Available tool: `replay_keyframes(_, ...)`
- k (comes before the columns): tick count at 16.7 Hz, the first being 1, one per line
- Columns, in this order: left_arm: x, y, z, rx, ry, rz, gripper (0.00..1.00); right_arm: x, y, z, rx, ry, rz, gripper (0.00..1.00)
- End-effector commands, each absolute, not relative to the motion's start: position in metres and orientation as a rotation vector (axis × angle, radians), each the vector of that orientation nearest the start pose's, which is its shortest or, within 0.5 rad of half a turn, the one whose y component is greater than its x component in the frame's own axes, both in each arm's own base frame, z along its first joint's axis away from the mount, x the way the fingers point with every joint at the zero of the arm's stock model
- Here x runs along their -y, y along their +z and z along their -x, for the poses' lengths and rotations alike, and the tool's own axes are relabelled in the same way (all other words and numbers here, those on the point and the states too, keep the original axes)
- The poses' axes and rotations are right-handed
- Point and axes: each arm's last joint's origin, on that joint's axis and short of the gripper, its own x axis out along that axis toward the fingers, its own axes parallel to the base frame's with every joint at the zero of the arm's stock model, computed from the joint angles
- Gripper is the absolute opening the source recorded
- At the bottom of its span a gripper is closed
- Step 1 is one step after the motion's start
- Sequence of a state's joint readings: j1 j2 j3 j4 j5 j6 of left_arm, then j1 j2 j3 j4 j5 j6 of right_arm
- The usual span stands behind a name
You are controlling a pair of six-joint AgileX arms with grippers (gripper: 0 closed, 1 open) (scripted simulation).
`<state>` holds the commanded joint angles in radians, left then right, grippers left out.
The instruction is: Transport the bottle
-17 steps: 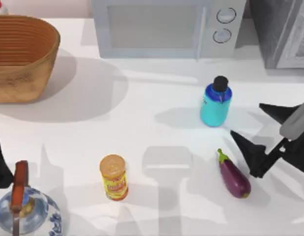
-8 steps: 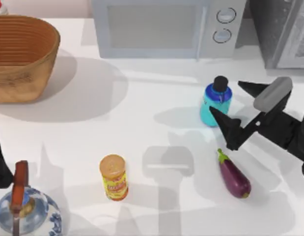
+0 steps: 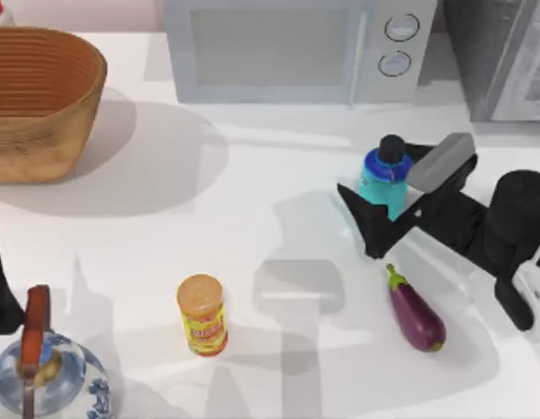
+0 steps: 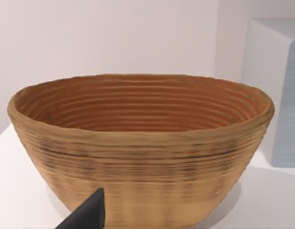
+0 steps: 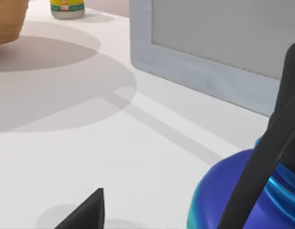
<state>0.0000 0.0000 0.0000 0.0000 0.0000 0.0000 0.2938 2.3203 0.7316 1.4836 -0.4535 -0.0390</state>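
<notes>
Right claw [image 3: 387,194] advanced from desk's right edge, fingers spread astride upright bottle [image 3: 382,177]; left arm parked far left.

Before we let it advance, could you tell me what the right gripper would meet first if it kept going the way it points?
Most likely the bottle: the right gripper points toward the table's left, its open fingers already on either side of the bottle's body, though depth is unclear.

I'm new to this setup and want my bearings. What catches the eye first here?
The right claw, open, straddling the upright cyan bottle in front of the microwave at the table's right. Next, the big woven basket at the far left, and a purple eggplant lying near the bottle.
</notes>
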Motion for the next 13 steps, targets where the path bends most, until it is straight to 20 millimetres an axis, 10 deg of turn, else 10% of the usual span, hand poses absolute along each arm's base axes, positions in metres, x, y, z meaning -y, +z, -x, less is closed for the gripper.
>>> replay_keyframes(13,0.0012,0.16,-0.1057,0.0,0.0,0.0,1.0,-0.1186,0.036,-0.3351,-0.093,0.775,0.04,0.1)
